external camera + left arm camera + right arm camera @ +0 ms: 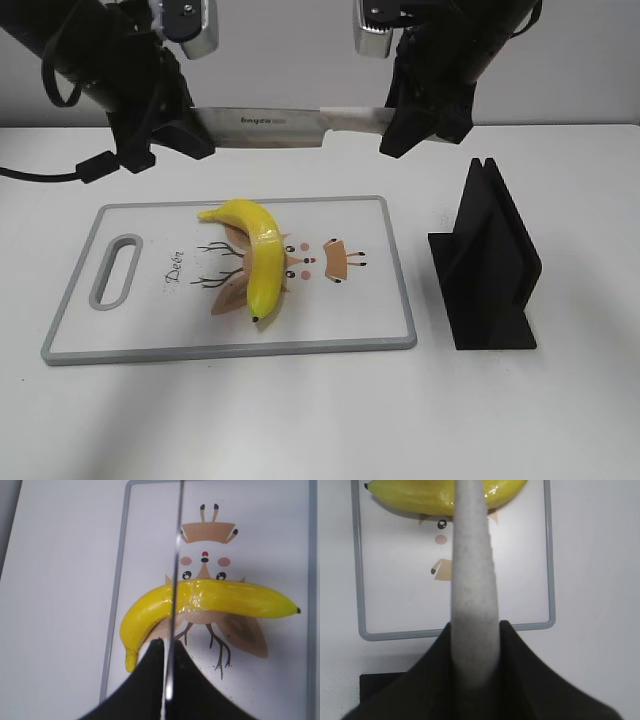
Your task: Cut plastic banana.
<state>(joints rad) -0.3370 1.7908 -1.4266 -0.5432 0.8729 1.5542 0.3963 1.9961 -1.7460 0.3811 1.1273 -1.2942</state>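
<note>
The plastic banana (258, 258) is bright yellow and curved, and lies on a white cutting board (150, 330) with a grey rim and a deer drawing. It also shows in the left wrist view (220, 599) and at the top of the right wrist view (415, 497). A knife (270, 126) hangs level above the board's far edge. My left gripper (190, 135) is shut on the blade's tip end (172, 630). My right gripper (405, 128) is shut on the pale grey handle (474, 605). The blade crosses over the banana in the left wrist view.
A black knife stand (490, 265) stands upright on the white table to the right of the board; its edge shows in the right wrist view (380, 685). The board has a handle slot (117, 270) at its left end.
</note>
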